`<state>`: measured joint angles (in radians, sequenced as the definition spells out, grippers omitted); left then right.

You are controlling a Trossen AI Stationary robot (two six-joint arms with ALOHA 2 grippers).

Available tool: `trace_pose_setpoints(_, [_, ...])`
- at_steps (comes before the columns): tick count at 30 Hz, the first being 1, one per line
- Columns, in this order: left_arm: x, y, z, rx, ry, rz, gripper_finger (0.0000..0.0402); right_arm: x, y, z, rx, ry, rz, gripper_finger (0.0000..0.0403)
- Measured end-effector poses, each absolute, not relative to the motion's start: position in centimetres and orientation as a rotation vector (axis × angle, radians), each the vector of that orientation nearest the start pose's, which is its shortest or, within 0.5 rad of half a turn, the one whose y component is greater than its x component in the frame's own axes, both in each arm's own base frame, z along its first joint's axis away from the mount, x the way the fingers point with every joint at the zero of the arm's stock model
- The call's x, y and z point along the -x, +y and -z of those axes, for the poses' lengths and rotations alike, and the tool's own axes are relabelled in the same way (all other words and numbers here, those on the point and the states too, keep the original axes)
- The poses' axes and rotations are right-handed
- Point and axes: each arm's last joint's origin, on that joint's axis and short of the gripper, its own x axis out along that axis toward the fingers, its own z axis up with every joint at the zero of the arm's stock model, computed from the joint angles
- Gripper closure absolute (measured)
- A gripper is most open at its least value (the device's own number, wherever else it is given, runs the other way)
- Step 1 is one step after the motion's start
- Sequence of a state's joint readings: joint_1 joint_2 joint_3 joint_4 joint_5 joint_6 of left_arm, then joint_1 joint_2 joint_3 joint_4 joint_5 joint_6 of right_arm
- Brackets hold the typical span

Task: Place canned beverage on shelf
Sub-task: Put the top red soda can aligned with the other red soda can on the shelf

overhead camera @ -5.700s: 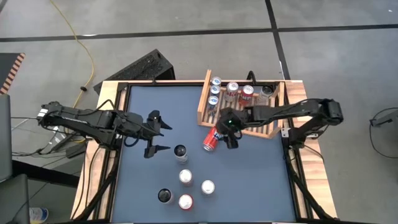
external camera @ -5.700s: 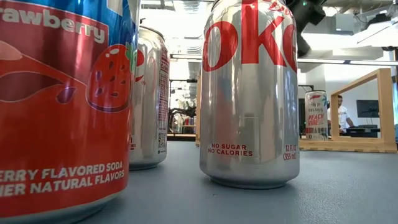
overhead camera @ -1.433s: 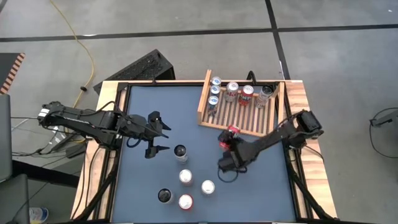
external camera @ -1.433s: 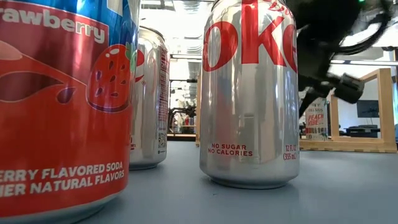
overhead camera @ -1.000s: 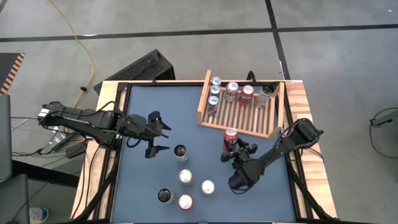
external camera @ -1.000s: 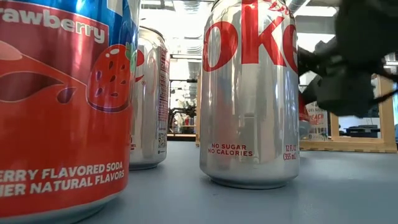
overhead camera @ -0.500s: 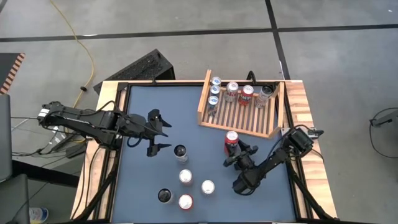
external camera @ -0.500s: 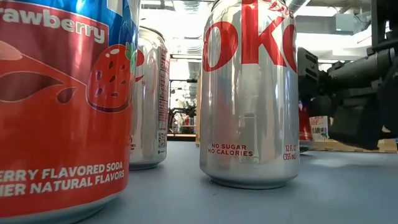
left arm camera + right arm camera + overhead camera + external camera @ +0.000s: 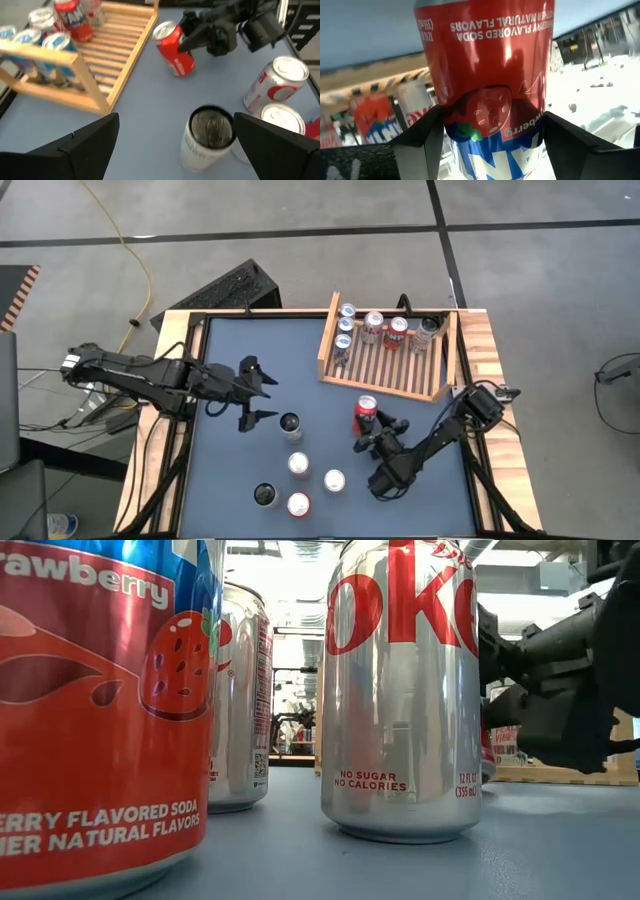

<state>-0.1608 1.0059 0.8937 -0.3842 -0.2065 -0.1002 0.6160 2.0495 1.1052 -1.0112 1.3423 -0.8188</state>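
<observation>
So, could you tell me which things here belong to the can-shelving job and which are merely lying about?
Part of the job:
- red strawberry can, held upright between the fingers of the right gripper
- shelf, with cans along its far edge
- five loose cans waiting on the table

Just lying about:
- dark box beyond the table
- yellow cable on the floor
- left gripper, open, idle

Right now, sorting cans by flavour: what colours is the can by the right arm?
Red over blue strawberry soda can; right wrist view shows it best.

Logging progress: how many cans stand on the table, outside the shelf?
5, grouped mid-table; the red can is held in the right gripper. None appears hidden.
</observation>
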Motion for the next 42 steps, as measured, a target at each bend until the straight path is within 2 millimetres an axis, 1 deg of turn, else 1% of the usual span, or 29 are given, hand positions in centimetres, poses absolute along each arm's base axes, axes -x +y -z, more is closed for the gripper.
trace_pose_setpoints(3, [-21.9, -3.1, -31.0, 0.020, 0.430, -0.019, 0.0021, -26.8, 14.6, -10.4, 2.359, 1.433, 0.000, 0.0138])
trace_pose_setpoints(6, [-23.5, -3.4, -30.6, 0.023, 0.333, 0.088, 0.0021, -26.9, 13.8, -10.3, 2.419, 1.465, 0.019, 0.0138])
trace_pose_setpoints(10, [-26.3, -3.2, -30.0, -0.034, 0.221, 0.184, 0.0021, -27.4, 13.2, -10.4, 2.440, 1.468, 0.081, 0.0137])
trace_pose_setpoints(13, [-28.7, -2.5, -29.5, -0.005, 0.161, 0.284, 0.0021, -27.5, 13.3, -10.4, 2.434, 1.458, 0.096, 0.0137])
trace_pose_setpoints(15, [-30.3, -2.0, -28.9, 0.005, 0.174, 0.324, 0.0021, -27.5, 13.3, -10.4, 2.431, 1.449, 0.108, 0.0137])
trace_pose_setpoints(20, [-34.3, -0.7, -28.0, -0.020, 0.195, 0.352, 0.0021, -27.6, 13.5, -10.4, 2.422, 1.431, 0.130, 0.0137])
trace_pose_setpoints(22, [-35.7, -0.5, -27.4, -0.041, 0.240, 0.338, 0.0021, -27.6, 13.5, -10.4, 2.416, 1.428, 0.135, 0.0137])
trace_pose_setpoints(25, [-37.6, -0.3, -27.3, -0.080, 0.267, 0.259, 0.0027, -27.7, 13.6, -10.3, 2.399, 1.417, 0.147, 0.0137])
trace_pose_setpoints(28, [-38.8, 0.1, -26.8, -0.116, 0.329, 0.195, 0.0048, -28.0, 13.7, -10.2, 2.365, 1.395, 0.173, 0.0137])
trace_pose_setpoints(30, [-39.5, 0.6, -26.1, -0.131, 0.385, 0.175, 0.0071, -28.1, 13.8, -10.2, 2.357, 1.392, 0.172, 0.0137])
trace_pose_setpoints(32, [-40.0, 1.1, -25.7, -0.138, 0.402, 0.163, 0.0098, -28.1, 13.8, -10.2, 2.356, 1.393, 0.167, 0.0137])
trace_pose_setpoints(37, [-40.5, 2.3, -24.8, -0.116, 0.432, 0.139, 0.0170, -28.1, 13.8, -10.2, 2.366, 1.400, 0.153, 0.0137])
trace_pose_setpoints(42, [-40.6, 2.5, -25.2, -0.153, 0.394, 0.142, 0.0226, -28.1, 13.8, -10.2, 2.365, 1.405, 0.149, 0.0137])
